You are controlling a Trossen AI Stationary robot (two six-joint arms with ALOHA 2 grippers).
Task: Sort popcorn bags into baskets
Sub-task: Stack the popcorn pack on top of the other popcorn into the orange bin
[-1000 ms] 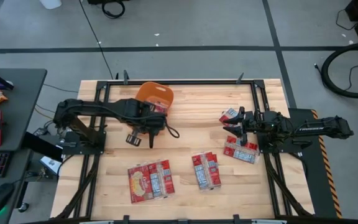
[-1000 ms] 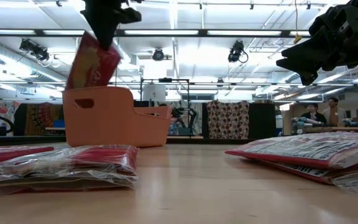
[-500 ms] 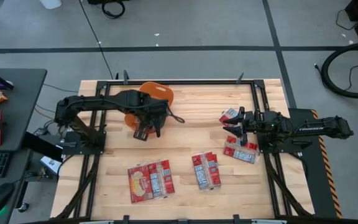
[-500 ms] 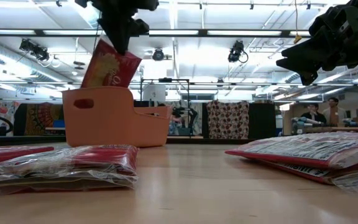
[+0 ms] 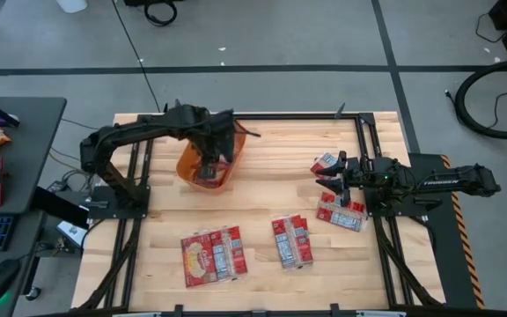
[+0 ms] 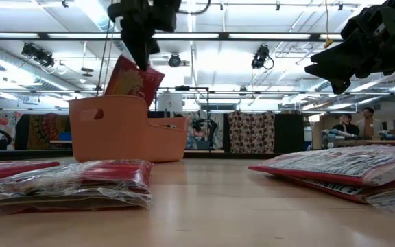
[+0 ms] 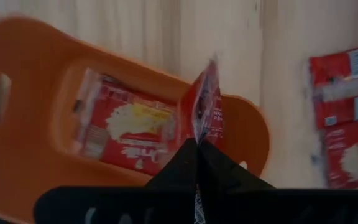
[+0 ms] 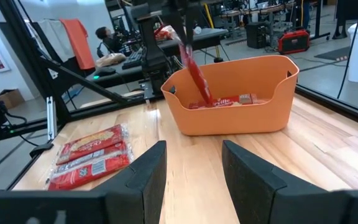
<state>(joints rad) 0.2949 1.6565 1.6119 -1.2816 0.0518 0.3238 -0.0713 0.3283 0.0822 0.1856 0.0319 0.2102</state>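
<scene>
- Since a second ago, the left gripper [image 5: 208,157] has swung from the open table beside the orange basket [image 5: 194,176] to a spot directly above it.
- Nearest the front edge, a pile of popcorn bags [image 5: 210,256] lies flat on the wooden table [image 5: 262,189], left of centre.
- Just right of it, a second, smaller pile [image 5: 290,241] lies flat, near but apart from the first.
- Further right, a third pile [image 5: 341,214] rests just below the right gripper [image 5: 331,179].
- One more bag [image 5: 325,162] lies on the far side of that gripper, close to its fingers.
- Right gripper: hovers above the table at the right side, fingers [image 8: 145,176] partly open, nothing between them. It has not shifted.
- Left gripper: clamped tight on the top edge of a single red bag [image 6: 133,80], which hangs tilted, its lower end below the basket's rim.
- The left wrist view shows that held bag [image 7: 204,109] edge-on over the basket's interior.
- At least one other bag [image 7: 126,128] already lies flat on the basket floor.
- Basket: stands upright at the far left-centre of the table, well apart from the three piles.
- Beyond the table, a person [image 8: 106,41] is seated at a desk.
</scene>
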